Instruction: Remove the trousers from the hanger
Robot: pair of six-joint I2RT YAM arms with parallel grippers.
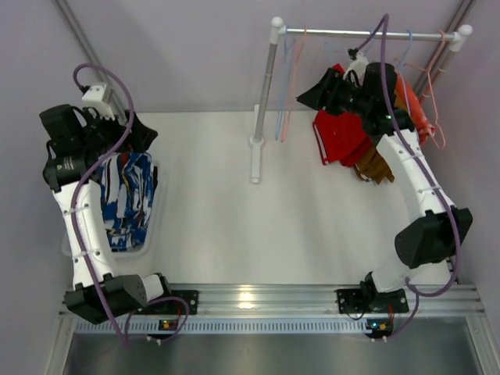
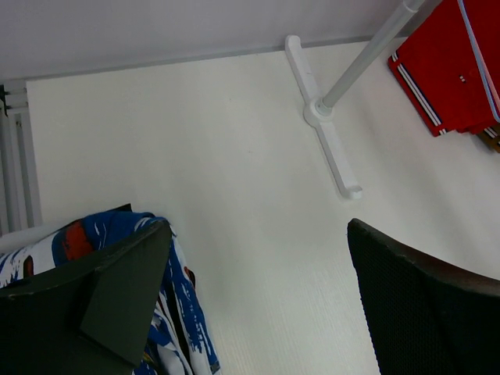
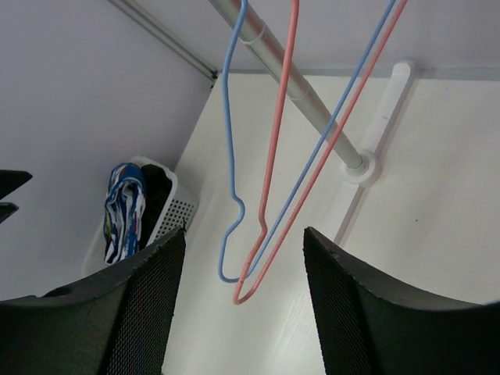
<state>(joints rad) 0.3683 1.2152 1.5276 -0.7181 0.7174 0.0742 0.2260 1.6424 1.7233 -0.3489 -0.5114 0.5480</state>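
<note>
Red trousers [image 1: 340, 137], brown trousers [image 1: 376, 166] and orange-red trousers [image 1: 414, 109] hang from hangers on the rail [image 1: 367, 33]. The red pair also shows in the left wrist view [image 2: 453, 70]. Blue patterned trousers [image 1: 129, 195] lie in the white basket [image 1: 148, 246], beside black trousers [image 3: 156, 195]. My right gripper [image 1: 314, 94] is open and empty, just left of the red trousers. In its wrist view [image 3: 244, 234] it faces an empty blue hanger [image 3: 232, 156] and a pink one [image 3: 273, 156]. My left gripper [image 1: 144, 133] is open and empty above the basket [image 2: 254, 234].
The rack's white post [image 1: 266, 86] stands on a foot [image 1: 255, 156] at the back middle of the table; the foot also shows in the left wrist view [image 2: 324, 125]. Walls close in at the left, back and right. The basket sits against the left wall.
</note>
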